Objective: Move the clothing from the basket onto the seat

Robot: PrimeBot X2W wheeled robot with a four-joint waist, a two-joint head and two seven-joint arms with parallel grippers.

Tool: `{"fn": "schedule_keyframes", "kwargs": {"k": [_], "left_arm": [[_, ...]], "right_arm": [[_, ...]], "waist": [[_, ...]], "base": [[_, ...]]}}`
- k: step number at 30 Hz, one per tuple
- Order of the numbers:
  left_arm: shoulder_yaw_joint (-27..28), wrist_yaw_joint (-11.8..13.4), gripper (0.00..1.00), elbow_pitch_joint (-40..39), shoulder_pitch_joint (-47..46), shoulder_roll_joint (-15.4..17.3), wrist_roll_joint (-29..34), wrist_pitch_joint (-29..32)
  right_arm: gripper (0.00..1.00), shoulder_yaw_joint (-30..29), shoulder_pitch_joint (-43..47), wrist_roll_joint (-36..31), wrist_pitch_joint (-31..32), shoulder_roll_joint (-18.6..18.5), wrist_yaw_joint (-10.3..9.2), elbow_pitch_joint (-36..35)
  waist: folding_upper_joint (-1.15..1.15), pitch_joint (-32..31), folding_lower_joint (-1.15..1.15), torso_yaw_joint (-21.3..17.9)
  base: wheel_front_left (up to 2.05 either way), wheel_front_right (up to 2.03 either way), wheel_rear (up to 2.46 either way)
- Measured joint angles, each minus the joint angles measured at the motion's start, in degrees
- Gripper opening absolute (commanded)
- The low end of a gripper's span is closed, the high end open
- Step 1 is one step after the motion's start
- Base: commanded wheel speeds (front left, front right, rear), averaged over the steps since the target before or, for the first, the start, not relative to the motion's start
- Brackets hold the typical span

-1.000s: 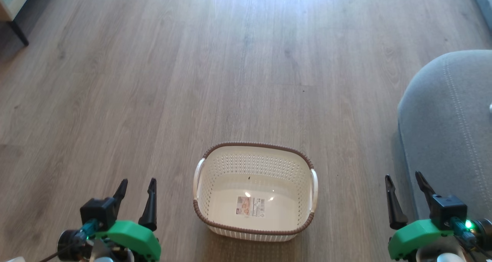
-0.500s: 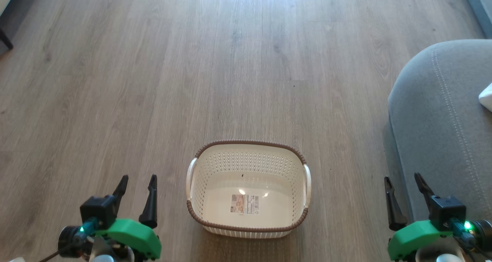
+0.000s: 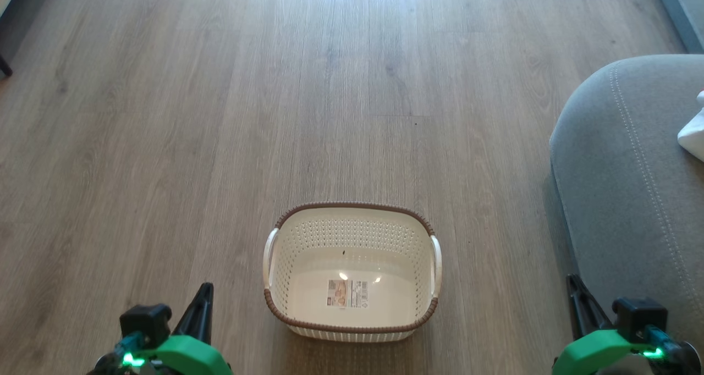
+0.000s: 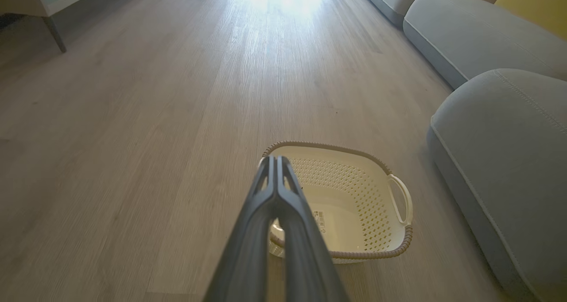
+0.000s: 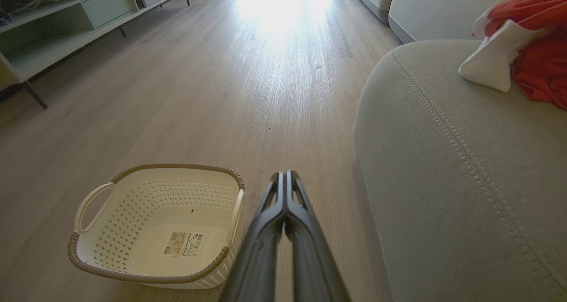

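At lower centre of the head view, upright on the wooden floor [image 3: 220, 116]: basket [image 3: 352, 233], with paper label [image 3: 347, 293] flat on its bottom. At right edge of the same frame, seat [image 3: 621, 199]. In upper right corner of the right wrist view, clothing [image 5: 538, 63] lying on that seat, red with a white part. Left gripper [image 4: 276, 159] pressed together, tip against tip; right gripper [image 5: 285, 174] the same, seen between basket and seat.

The cream, perforated, brown-rimmed basket [image 3: 352, 233] is set upright and empty on the floor [image 3: 165, 144], near the grey, pale-stitched seat [image 5: 443, 160], on which the red and white clothing [image 5: 531, 58] is left bundled.
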Motion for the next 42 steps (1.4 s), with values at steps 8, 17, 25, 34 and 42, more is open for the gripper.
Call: {"fn": "schedule_keyframes", "kwargs": {"k": [8, 17, 25, 34, 42], "left_arm": [[0.8, -0.5, 0.0, -0.3, 0.0, -0.5, -4.8, 1.1], [2.0, -1.0, 0.0, -0.7, -0.1, -0.8, -9.5, 2.6], [3.0, -1.1, 0.0, -1.1, -0.3, -1.2, -14.2, 3.7], [4.1, -1.8, 0.0, -1.6, -0.9, -1.6, -19.5, 5.3], [5.4, -2.0, 0.0, -1.8, -0.9, -2.0, -24.3, 6.6]], "right_arm": [[0.0, 0.1, -0.1, 6.1, 1.1, 0.0, 0.0, -0.5], [0.0, 0.1, -0.4, 12.1, 2.3, 0.0, 0.0, -1.1], [0.0, 0.1, -0.5, 18.0, 3.5, 0.0, 0.0, -1.4], [0.0, 0.1, -0.7, 24.7, 5.3, 0.0, 0.0, -1.8], [0.0, 0.1, -1.7, 30.7, 6.4, 0.0, 0.0, -2.1]], "waist": [[0.0, 0.0, 0.0, -0.3], [0.0, 0.0, 0.0, -0.5], [0.0, 0.0, 0.0, -0.8], [0.0, 0.0, 0.0, -1.1], [0.0, 0.0, 0.0, -1.3]], "base": [[0.0, 0.0, 0.0], [0.0, 0.0, 0.0], [0.0, 0.0, 0.0], [0.0, 0.0, 0.0], [0.0, 0.0, 0.0]]}}
